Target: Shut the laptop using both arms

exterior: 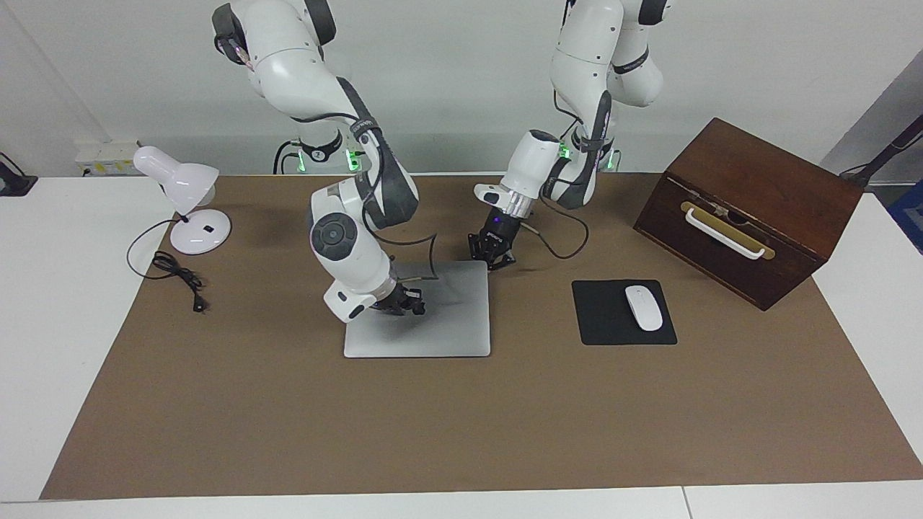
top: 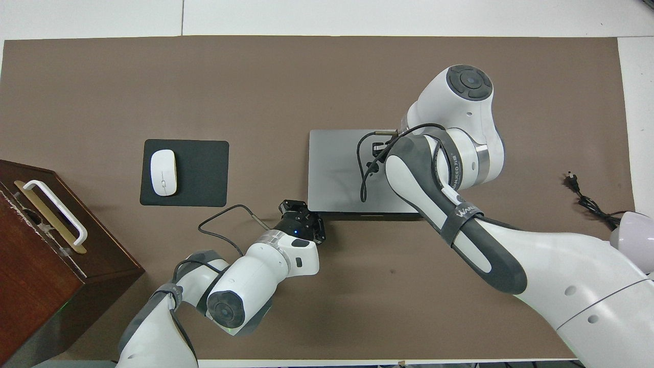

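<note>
The silver-grey laptop [exterior: 447, 328] [top: 332, 168] lies flat on the brown mat with its lid down. My right gripper [exterior: 413, 303] [top: 378, 148] is shut and sits low over the lid, near the middle; whether it touches the lid I cannot tell. The right arm's forearm hides the part of the lid toward its own end of the table. My left gripper [exterior: 493, 257] [top: 305, 213] is shut with nothing in it. It hangs just off the laptop's corner that is nearest the robots and toward the left arm's end.
A black mouse pad [exterior: 613, 328] [top: 204, 174] with a white mouse [exterior: 643, 308] [top: 163, 172] lies beside the laptop toward the left arm's end. A wooden box [exterior: 757, 180] [top: 51, 271] stands at that end. A white desk lamp [exterior: 180, 187] with its cable [exterior: 177, 274] is at the right arm's end.
</note>
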Robot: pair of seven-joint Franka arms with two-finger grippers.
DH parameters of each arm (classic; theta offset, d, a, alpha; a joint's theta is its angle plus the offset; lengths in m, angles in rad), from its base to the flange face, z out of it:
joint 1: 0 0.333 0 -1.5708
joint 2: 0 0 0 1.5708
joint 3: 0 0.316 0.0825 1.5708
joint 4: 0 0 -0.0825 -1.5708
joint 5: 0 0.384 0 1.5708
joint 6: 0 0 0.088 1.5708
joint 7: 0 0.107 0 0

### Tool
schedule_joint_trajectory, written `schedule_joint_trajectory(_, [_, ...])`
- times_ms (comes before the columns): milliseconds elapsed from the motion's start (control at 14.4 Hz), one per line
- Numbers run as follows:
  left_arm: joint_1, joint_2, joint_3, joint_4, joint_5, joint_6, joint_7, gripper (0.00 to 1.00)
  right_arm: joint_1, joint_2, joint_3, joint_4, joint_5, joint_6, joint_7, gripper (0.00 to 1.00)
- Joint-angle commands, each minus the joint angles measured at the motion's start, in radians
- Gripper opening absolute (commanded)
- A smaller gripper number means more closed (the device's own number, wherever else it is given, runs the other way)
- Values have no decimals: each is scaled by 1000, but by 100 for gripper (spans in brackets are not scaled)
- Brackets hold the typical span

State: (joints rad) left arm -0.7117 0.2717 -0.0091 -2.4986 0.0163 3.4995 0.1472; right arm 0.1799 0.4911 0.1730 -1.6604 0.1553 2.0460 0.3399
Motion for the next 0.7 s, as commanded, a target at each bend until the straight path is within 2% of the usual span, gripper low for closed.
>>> schedule_joint_trajectory(0, [28, 63, 6, -13, 17, 3, 26, 0, 1, -25, 3, -50, 24, 34, 19, 0])
schedule_joint_trajectory(279, [29, 61, 6, -17, 17, 3, 26, 0, -5, -32, 2, -19, 21, 4, 17, 0])
schedule_joint_trajectory(627, [31, 61, 6, -20, 17, 3, 26, 0, -42, -92, -3, -1, 20, -40, 16, 0])
